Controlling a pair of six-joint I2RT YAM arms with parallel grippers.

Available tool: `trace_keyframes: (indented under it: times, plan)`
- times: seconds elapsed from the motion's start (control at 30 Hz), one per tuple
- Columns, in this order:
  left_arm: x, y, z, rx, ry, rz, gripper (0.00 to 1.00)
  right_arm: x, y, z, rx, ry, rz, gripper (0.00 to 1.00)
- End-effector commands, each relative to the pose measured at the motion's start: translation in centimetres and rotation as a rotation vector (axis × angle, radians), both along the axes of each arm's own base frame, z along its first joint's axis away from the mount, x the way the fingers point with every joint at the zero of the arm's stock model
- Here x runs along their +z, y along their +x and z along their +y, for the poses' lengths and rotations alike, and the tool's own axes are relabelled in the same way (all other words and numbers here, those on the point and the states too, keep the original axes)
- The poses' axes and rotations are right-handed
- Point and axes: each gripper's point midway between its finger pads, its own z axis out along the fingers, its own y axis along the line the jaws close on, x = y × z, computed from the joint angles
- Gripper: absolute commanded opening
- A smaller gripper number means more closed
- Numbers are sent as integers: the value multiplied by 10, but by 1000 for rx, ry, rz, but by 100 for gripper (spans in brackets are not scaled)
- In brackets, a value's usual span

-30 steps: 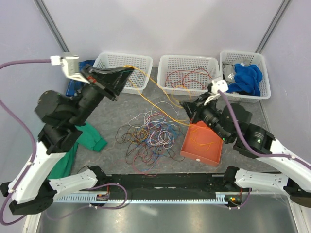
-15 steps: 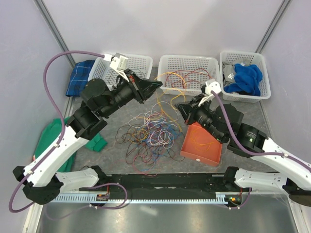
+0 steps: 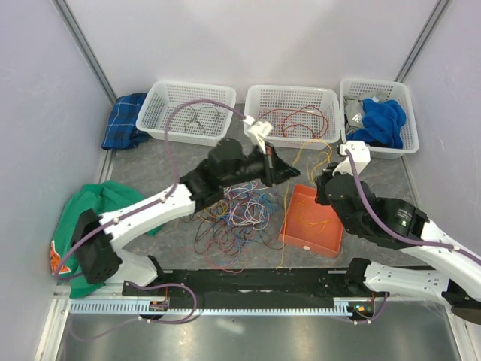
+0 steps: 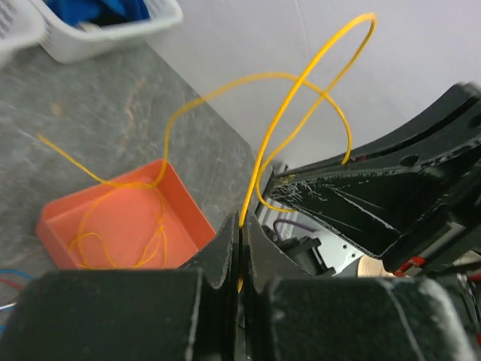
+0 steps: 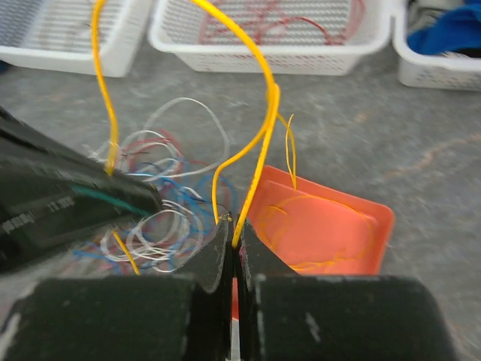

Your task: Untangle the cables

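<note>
Nearest the bases lies the tangle (image 3: 233,214), a loose heap of blue, white, red and dark strands. Just right of it sits the tray (image 3: 288,218), with yellow coils inside. Over the tray's far end the arms meet. The left gripper (image 4: 240,229) is clamped on a yellow wire (image 5: 272,98), and the right gripper (image 5: 231,229) pinches the same wire close by, so a tall loop stands between them. One stretch runs down into the tray. A tail hangs along the tray's left wall, and I cannot tell if it is clear of the heap. Beyond, the middle basket (image 3: 293,90) holds red wires (image 3: 301,120). The step in hand looks like sorting this yellow strand out. Next, both grippers should lower it into the tray and let go, without dragging other strands along.
</note>
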Motion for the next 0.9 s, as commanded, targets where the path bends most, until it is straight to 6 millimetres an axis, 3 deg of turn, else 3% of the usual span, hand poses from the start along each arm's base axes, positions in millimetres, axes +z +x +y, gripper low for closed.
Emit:
trace_keyframes:
  times: [0.0,0.03,0.17,0.27,0.33,0.47,0.57,0.67,0.87]
  plan:
    - [10,-16,-37,-101,-64,-75,2,-31,-3,-36,-147,-124,49,0]
    - [-6,-10,-44,-90,-39,-53,2,-34,-4,-38,-153,-121,50,0]
    - [-36,8,-56,-45,2,-25,2,-53,-4,-43,-196,-126,60,0]
    - [-41,12,-64,-46,-4,-7,2,-71,-5,-46,-213,-155,76,0]
    - [-35,9,-67,-67,-13,-6,2,-72,-6,-48,-217,-145,75,0]
    - [7,12,-62,-43,-58,-91,2,-66,-6,-51,-219,-122,55,0]
    - [24,23,-62,-6,-60,-157,2,-67,-7,-52,-216,-124,55,0]
    - [17,30,-71,1,-39,-168,2,-74,-9,-54,-214,-131,66,0]
    - [-48,36,-84,-6,21,-66,2,-92,-17,-47,-168,-106,125,0]
